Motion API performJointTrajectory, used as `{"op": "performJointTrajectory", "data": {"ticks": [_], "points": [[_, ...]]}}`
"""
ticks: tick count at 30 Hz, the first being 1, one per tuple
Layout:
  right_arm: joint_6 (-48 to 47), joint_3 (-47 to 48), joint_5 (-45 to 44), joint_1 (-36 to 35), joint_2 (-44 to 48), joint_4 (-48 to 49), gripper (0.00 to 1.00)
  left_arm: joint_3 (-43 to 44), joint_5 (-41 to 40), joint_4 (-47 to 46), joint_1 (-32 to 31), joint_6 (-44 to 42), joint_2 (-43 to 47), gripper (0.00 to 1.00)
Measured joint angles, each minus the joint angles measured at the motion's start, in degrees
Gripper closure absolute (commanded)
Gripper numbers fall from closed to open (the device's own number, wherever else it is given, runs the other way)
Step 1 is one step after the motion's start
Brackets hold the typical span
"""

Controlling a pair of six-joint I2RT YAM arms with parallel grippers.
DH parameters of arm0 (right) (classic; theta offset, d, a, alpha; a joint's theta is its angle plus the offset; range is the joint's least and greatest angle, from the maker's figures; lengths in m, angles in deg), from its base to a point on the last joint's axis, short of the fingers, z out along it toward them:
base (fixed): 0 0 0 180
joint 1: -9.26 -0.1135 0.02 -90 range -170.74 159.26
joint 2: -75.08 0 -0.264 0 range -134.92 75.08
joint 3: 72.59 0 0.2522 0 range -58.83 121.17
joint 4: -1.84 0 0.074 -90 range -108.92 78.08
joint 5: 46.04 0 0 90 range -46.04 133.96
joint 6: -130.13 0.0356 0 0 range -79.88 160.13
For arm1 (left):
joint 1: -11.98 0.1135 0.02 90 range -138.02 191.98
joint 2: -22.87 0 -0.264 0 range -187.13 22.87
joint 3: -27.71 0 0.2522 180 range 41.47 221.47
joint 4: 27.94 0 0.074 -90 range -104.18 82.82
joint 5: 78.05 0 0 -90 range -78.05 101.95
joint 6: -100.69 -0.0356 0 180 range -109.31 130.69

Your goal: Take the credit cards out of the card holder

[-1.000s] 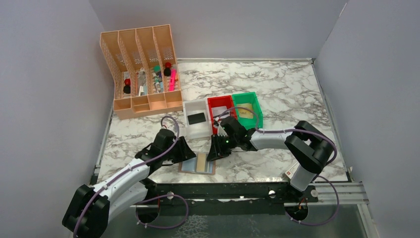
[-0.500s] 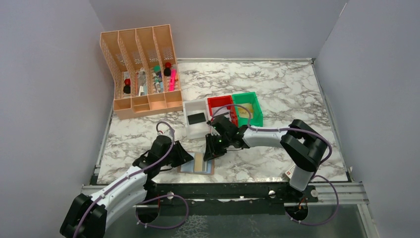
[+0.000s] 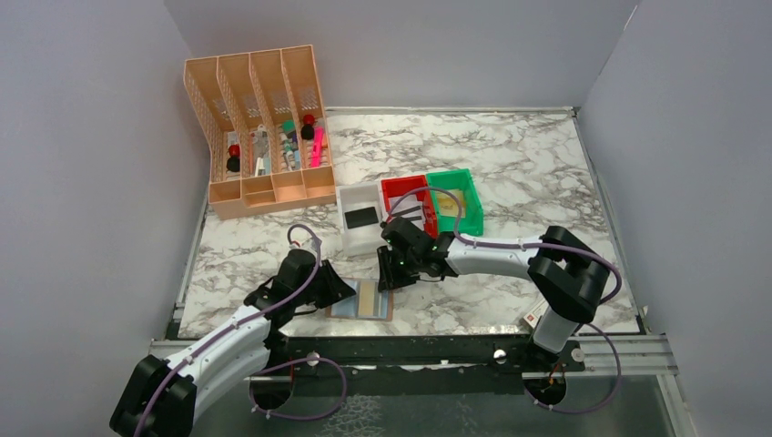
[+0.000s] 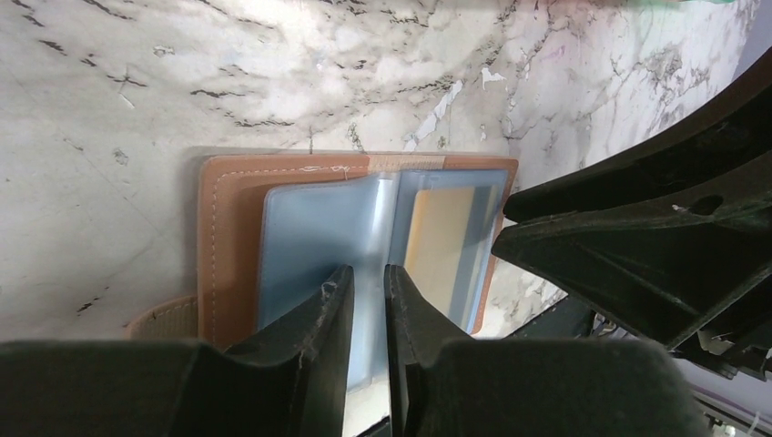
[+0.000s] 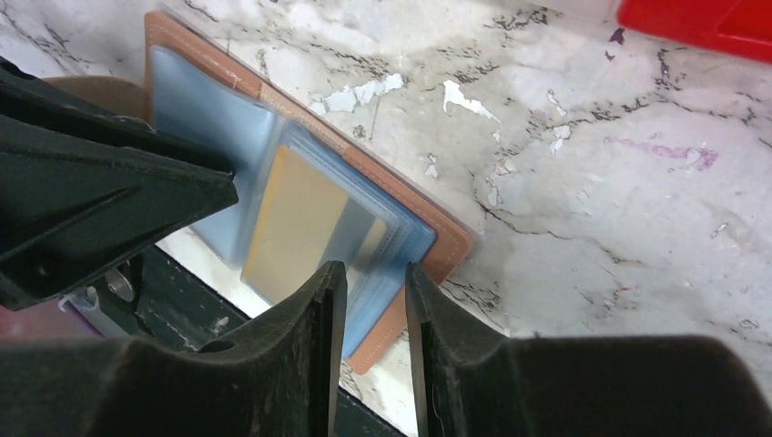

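The card holder point(image 3: 361, 299) lies open and flat on the marble tabletop point(image 3: 510, 164), at 6 o'clock, just beside the near edge. Its brown cover is underneath and the pale blue-grey sleeves face up. A tan-gold card point(image 3: 370, 298) sits inside the sleeve on the 3 o'clock side of the fold.

The left fingers point(image 4: 330, 314) are at the 9 o'clock side of the holder. They stand almost together, with only a narrow gap, and the blue-grey sleeve near the fold shows in this gap. I cannot tell if they pinch a sleeve leaf or only stand over it.

The right fingers point(image 5: 320, 319) are at the 1 o'clock corner, over the outer edge of the sleeve that has the card. Their gap is a little wider. Whether they grip the sleeve edge, I cannot tell.

At 12 o'clock from the holder, three small bins stand side by side: a white bin point(image 3: 360, 240), a red bin point(image 3: 405, 183) and a green bin point(image 3: 474, 202). A dark card point(image 3: 361, 217) lies flat in the white one. A peach desk organizer point(image 3: 259, 137) stands at 10 o'clock, well apart from the holder.
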Motion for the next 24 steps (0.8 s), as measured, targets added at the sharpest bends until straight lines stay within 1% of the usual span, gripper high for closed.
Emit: {"op": "performJointTrajectory", "data": {"ticks": [7,16,20,22,23,24], "points": [[0.2,-0.6,3.7,0.2,0.1,2.2,0.72,0.0,0.0,0.0,0.0,0.0,-0.1,0.81],[0.3,-1.6,7.0,0.2,-1.1,4.2,0.72,0.0,0.0,0.1,0.0,0.0,-0.3,0.82],[0.7,-1.3,8.7,0.3,-2.1,5.7,0.75,0.0,0.1,0.1,0.0,-0.1,-0.6,0.86],[0.7,-1.3,9.4,0.3,-2.4,6.2,0.77,0.0,0.1,0.1,0.0,-0.1,-0.6,0.87],[0.7,-1.3,9.6,0.4,-2.5,6.3,0.82,0.0,0.1,0.1,0.0,0.0,-0.6,0.88],[0.6,-1.1,9.7,0.4,-2.8,6.3,0.84,0.0,0.0,0.1,0.0,0.0,-0.6,0.88]]}}
